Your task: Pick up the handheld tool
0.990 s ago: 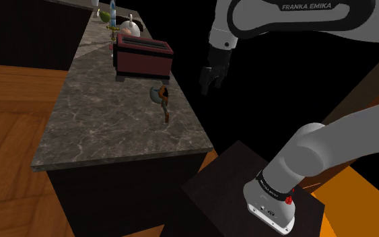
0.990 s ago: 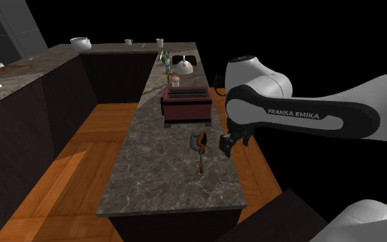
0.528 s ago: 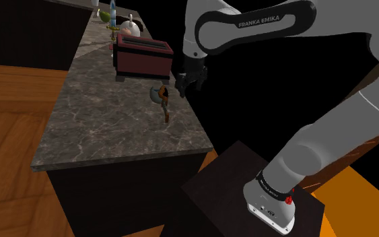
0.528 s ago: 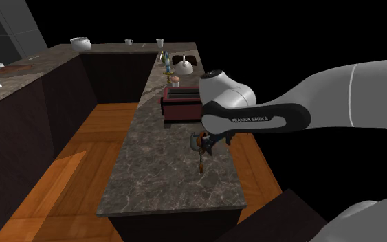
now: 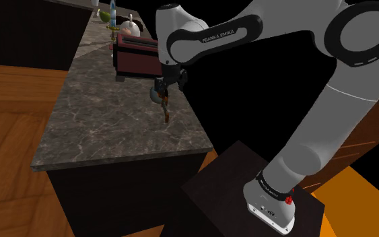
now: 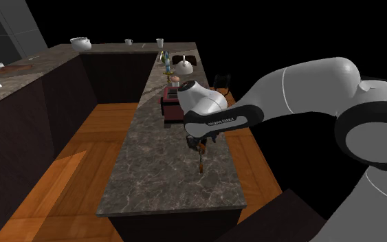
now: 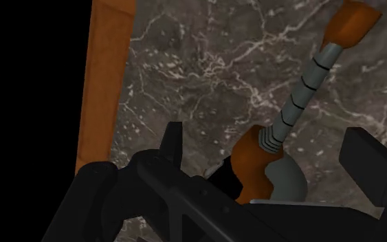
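Orange-and-grey, the handheld tool (image 5: 165,110) with its ribbed shaft lies flat on a long countertop of dark, white-veined stone (image 5: 100,124) in the shoulder view, close to the counter's right-hand edge and just on the near side of a dark red, box-shaped toaster (image 5: 134,57). The white arm (image 5: 248,30) with dark joints arcs up from its black box stand (image 5: 221,195) at the lower right and bends down over the counter, bringing the all-black two-finger gripper (image 5: 162,90) right above the tool's rounded head. Warm orange wooden floor (image 5: 6,134) shows to the left of the counter, and a black area lies behind the arm. From the second exterior view, the same countertop (image 6: 157,182) runs away from the camera, and the tool (image 6: 200,161) lies along it with its slim handle pointing toward the viewer, near the counter's right edge. The gripper (image 6: 200,143) hangs directly over the tool's far end, with the toaster (image 6: 168,108) just behind it. Seen from the wrist view, the gripper (image 7: 267,137) is spread wide, its black fingers (image 7: 173,141) standing well apart on either side of the tool's (image 7: 291,113) orange-and-grey head, and the ribbed grey shaft stretches away across the stone to an orange tip; nothing is clasped between them.
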{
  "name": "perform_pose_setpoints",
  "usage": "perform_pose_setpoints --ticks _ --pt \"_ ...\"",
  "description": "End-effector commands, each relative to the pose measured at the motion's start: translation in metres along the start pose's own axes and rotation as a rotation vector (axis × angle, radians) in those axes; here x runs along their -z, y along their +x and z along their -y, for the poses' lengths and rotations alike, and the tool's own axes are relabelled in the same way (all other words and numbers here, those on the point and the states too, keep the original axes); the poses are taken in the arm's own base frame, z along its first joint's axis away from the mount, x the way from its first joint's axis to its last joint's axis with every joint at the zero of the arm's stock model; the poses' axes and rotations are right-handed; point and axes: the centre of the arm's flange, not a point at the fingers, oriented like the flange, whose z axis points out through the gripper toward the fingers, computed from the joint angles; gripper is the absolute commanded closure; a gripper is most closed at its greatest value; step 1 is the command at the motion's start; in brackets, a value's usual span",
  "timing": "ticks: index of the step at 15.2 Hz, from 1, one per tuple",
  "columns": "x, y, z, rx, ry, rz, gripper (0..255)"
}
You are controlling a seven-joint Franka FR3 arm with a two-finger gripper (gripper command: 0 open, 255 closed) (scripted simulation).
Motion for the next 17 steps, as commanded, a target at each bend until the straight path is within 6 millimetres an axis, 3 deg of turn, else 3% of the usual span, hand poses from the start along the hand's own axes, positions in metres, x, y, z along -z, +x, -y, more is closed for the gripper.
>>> perform_pose_setpoints --ticks 1,4,12,14,15,17 --pt "-0.015 0.021 0.01 -0.034 -0.028 -0.009 0" --pt "-0.033 0.054 0.024 -0.082 -0.067 -0.021 0" --pt "-0.073 0.056 0.035 -0.086 -0.07 -0.021 0" --pt "-0.073 0.056 0.035 -0.086 -0.07 -0.021 0" --pt "-0.072 0.056 0.035 -0.086 -0.07 -0.022 255" --pt "-0.072 0.056 0.035 -0.086 -0.07 -0.022 255"
